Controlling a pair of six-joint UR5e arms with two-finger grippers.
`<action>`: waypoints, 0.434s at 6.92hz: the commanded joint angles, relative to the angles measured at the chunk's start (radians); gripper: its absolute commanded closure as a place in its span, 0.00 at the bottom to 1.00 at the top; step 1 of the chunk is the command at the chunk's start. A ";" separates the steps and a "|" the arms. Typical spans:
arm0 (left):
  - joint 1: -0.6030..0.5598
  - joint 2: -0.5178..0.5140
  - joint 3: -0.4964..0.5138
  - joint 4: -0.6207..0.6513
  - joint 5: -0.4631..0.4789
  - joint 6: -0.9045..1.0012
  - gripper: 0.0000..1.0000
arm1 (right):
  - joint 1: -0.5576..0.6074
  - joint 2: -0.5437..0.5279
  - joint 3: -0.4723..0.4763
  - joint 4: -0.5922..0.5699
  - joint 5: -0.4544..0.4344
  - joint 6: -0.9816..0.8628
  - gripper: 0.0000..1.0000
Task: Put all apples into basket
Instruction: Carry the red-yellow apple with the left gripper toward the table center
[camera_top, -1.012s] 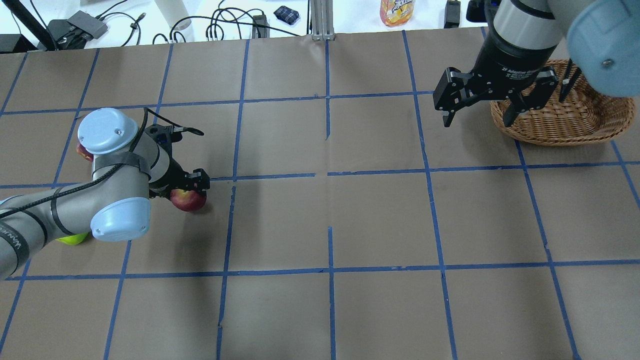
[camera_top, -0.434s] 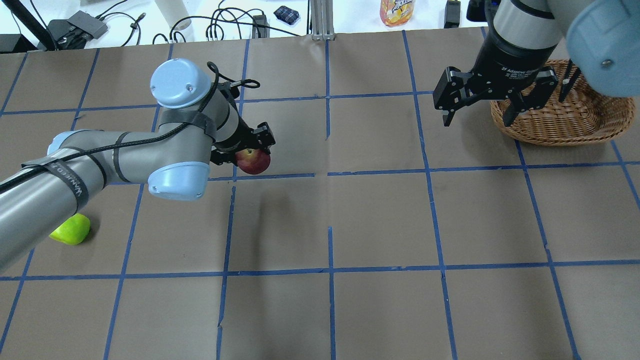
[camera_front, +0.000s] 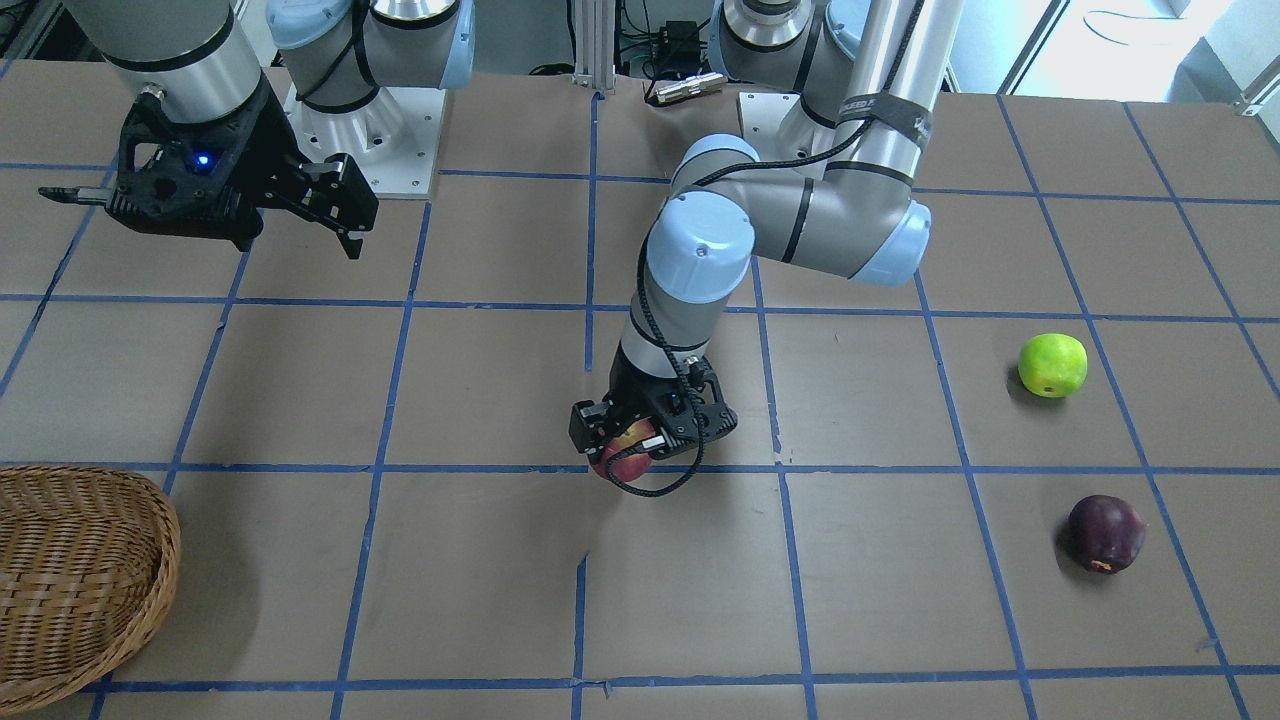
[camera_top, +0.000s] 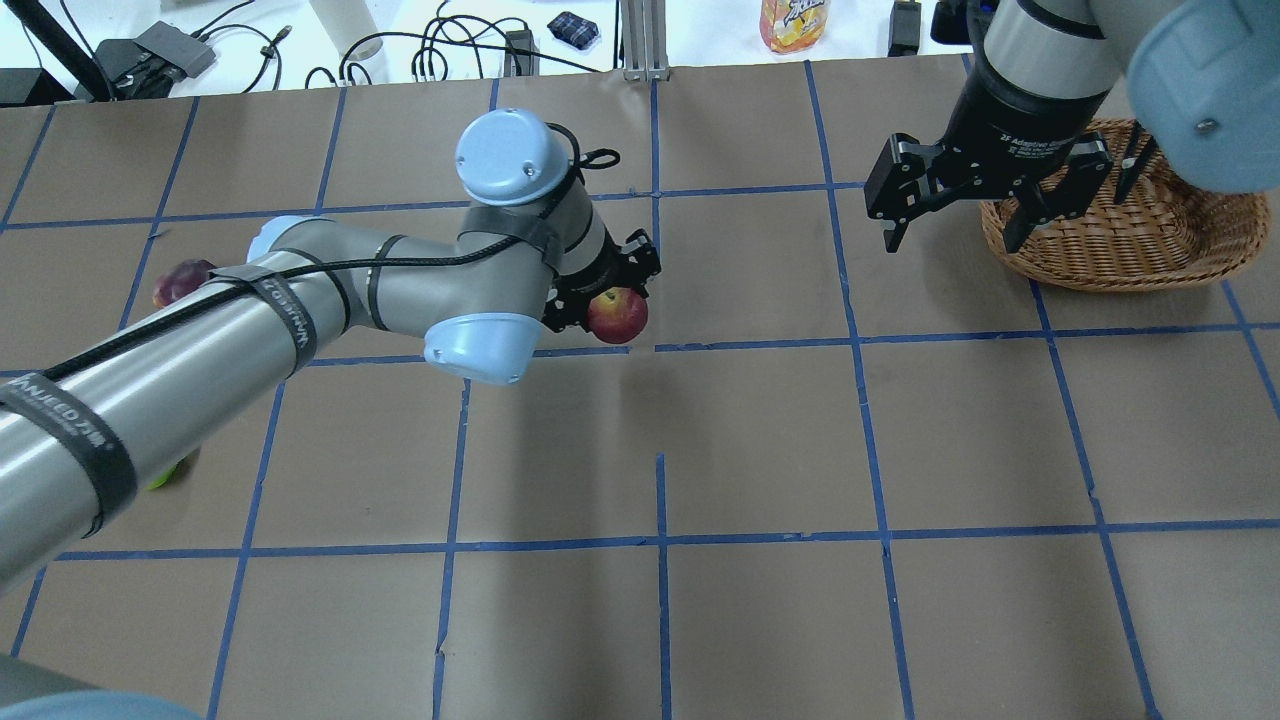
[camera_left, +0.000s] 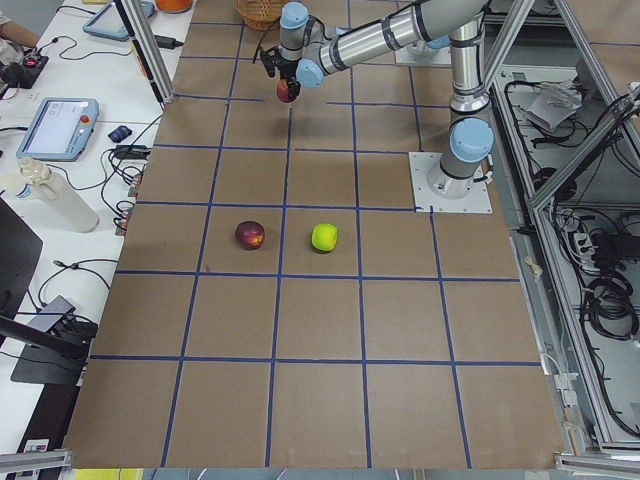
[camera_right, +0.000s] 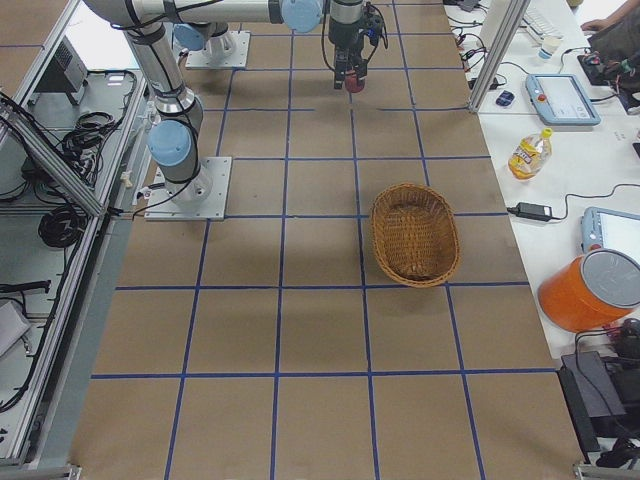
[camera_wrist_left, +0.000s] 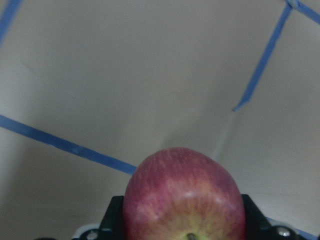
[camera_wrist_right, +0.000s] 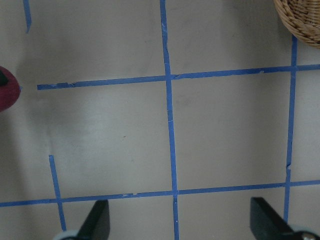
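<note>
1. Table (camera_top: 760, 450): brown surface divided into squares by blue tape lines.

2. Basket (camera_top: 1120, 262): woven wicker, standing on the table at my far right. No apple shows inside it (the side view from my right looks straight into it).

3. Right gripper (camera_top: 952, 240): hangs just beside the basket's inner edge, on the side toward the table's middle. Its jaws are spread wide with nothing between them.

4. Left gripper (camera_front: 650, 440): points down over the middle of the table, clamped on the red apple (camera_top: 618, 316). The fruit is held above the surface, well apart from the basket.

5. Green apple (camera_front: 1052, 365) and purple apple (camera_front: 1106, 533): both lie on the table on my left side, near each other but not touching.
</note>
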 joint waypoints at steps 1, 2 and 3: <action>-0.066 -0.060 0.015 -0.005 0.004 -0.096 0.14 | -0.004 0.008 0.037 0.000 0.001 -0.006 0.00; -0.071 -0.065 0.018 -0.024 0.003 -0.095 0.00 | -0.004 0.005 0.060 -0.004 0.001 0.002 0.00; -0.064 -0.062 0.031 -0.049 0.003 -0.083 0.00 | -0.004 0.008 0.066 -0.006 0.003 -0.007 0.00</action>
